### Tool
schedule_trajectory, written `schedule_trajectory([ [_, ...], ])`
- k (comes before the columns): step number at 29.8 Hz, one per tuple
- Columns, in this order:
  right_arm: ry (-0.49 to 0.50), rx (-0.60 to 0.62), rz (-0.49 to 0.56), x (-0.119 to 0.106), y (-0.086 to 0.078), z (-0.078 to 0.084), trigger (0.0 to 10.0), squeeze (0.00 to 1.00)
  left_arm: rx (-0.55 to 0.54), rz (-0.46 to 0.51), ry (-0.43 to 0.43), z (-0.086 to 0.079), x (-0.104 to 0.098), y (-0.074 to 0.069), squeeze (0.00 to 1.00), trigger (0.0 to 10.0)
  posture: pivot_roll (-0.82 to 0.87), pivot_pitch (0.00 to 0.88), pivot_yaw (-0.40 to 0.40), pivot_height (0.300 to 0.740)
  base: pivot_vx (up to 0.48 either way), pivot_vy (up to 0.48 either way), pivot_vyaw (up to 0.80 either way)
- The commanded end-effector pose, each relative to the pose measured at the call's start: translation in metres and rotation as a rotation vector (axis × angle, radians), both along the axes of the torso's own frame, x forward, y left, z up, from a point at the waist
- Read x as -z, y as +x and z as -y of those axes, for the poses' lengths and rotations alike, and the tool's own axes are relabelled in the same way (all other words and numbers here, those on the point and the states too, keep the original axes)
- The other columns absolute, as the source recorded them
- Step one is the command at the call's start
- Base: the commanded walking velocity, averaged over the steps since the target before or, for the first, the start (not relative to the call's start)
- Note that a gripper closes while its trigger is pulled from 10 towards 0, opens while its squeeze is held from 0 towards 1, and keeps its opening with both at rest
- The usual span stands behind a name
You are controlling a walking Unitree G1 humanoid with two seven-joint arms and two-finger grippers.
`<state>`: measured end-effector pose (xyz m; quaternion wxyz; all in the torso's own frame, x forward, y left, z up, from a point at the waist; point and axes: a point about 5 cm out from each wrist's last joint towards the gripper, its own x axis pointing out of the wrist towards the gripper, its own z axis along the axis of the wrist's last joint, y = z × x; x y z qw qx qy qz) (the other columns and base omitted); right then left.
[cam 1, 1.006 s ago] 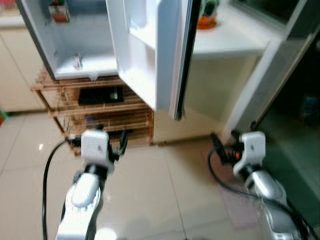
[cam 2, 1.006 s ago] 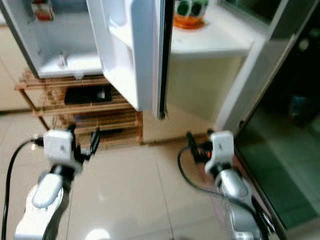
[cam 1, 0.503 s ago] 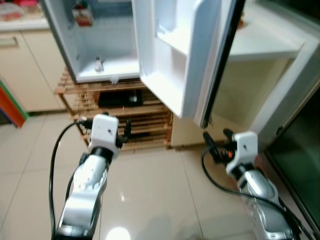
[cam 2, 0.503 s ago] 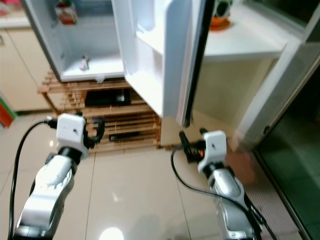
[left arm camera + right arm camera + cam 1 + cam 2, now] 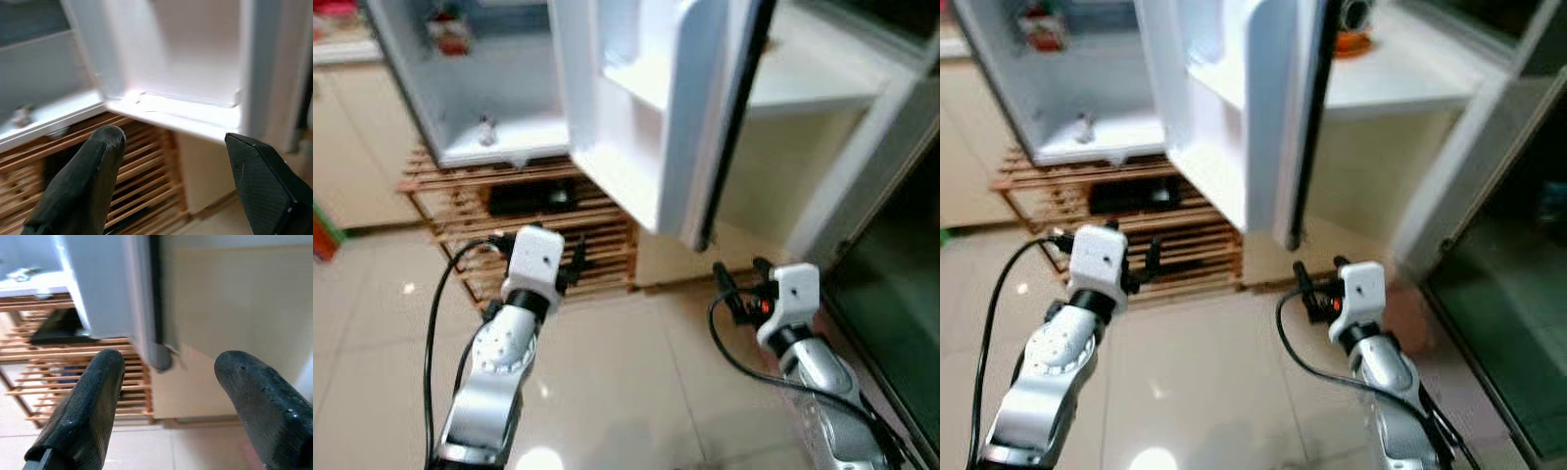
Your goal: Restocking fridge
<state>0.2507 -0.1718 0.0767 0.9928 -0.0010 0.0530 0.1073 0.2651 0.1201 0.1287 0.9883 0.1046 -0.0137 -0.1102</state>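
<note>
A small white fridge (image 5: 494, 93) stands on a wooden slatted rack (image 5: 597, 220), and its door (image 5: 651, 117) is swung wide open towards me. Inside it are a red carton (image 5: 450, 31) at the top and a small object (image 5: 486, 129) on the bottom shelf. My left gripper (image 5: 576, 258) is held low in front of the rack, open and empty. In the left wrist view its fingertips (image 5: 110, 139) frame the door's lower shelf. My right gripper (image 5: 740, 278) hangs open and empty below the door's bottom corner (image 5: 159, 357).
A white counter (image 5: 803, 83) to the right of the fridge carries an orange bowl (image 5: 1351, 39). A dark glass door (image 5: 891, 294) stands at the far right and pale cabinets (image 5: 352, 147) at the left. A black item (image 5: 529, 196) lies on the rack. Tiled floor (image 5: 607, 372) lies ahead.
The whole picture has swung sideways and back, so the camera moved. Both grippers stay open and empty in much the same pose before the rack.
</note>
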Motion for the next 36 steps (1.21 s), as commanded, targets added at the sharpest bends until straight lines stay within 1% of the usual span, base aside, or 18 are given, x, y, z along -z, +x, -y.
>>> schedule_trajectory([
  [1,0.004,-0.002,0.011,-0.003,0.002,-0.004,10.0,0.0,-0.01,-0.007,0.02,-0.005,0.0,0.001,0.0,10.0,-0.08,0.044,0.021,0.74,0.48,0.0,0.0],
  [7,0.0,0.009,0.008,-0.003,0.002,-0.004,10.0,0.0,-0.004,-0.005,0.023,-0.004,0.0,0.001,0.0,10.0,-0.08,0.044,0.021,0.74,0.48,0.0,0.0],
  [10,-0.001,0.018,0.006,-0.003,0.003,-0.004,10.0,0.0,-0.02,0.01,0.016,-0.005,-0.002,0.002,0.0,10.0,-0.08,0.045,0.02,0.74,0.48,0.0,0.0],
  [13,-0.002,0.019,0.002,-0.003,0.005,-0.003,10.0,0.0,-0.057,0.017,0.006,-0.008,-0.003,0.001,0.0,10.0,-0.07,0.047,0.016,0.74,0.0,0.0,0.0],
  [15,-0.002,0.018,0.001,-0.002,0.005,-0.003,10.0,0.0,-0.061,0.015,0.006,-0.008,-0.002,0.001,0.0,10.0,-0.07,0.046,0.015,0.74,0.0,0.0,0.0],
  [23,0.002,0.02,-0.007,0.0,0.004,-0.003,10.0,0.0,-0.046,0.009,0.012,-0.008,0.001,0.001,0.0,10.0,-0.08,0.038,0.02,0.74,0.0,0.0,0.0],
  [29,0.026,0.023,-0.012,0.001,0.004,-0.004,10.0,0.0,-0.039,0.006,0.012,-0.007,0.002,0.002,0.0,10.0,-0.08,0.026,0.022,0.74,0.0,0.0,0.0],
  [31,0.064,0.004,-0.001,-0.002,0.005,-0.006,10.0,0.0,-0.034,0.007,0.01,-0.006,0.001,0.002,0.0,10.0,-0.08,0.021,0.021,0.74,0.0,0.0,0.0],
  [32,0.064,0.004,-0.001,-0.002,0.005,-0.006,10.0,0.0,-0.034,0.007,0.01,-0.006,0.001,0.002,0.0,10.0,-0.08,0.021,0.021,0.74,0.0,0.0,0.0],
  [33,0.156,-0.061,0.034,-0.02,0.008,-0.015,10.0,0.0,-0.029,0.009,0.009,-0.005,0.0,0.003,0.0,10.0,-0.08,0.014,0.018,0.74,0.0,0.0,0.0],
  [34,0.187,-0.093,0.05,-0.027,0.01,-0.019,10.0,0.0,-0.028,0.009,0.009,-0.005,0.0,0.003,0.0,10.0,-0.08,0.014,0.018,0.74,0.0,0.0,0.0],
  [35,0.187,-0.093,0.05,-0.027,0.01,-0.019,10.0,0.0,-0.028,0.009,0.009,-0.005,0.0,0.003,0.0,10.0,-0.08,0.014,0.018,0.74,0.0,0.0,0.0],
  [36,0.21,-0.121,0.066,-0.036,0.012,-0.023,10.0,0.0,-0.027,0.008,0.007,-0.004,0.0,0.004,0.0,10.0,-0.08,0.012,0.015,0.74,0.0,0.0,0.0],
])
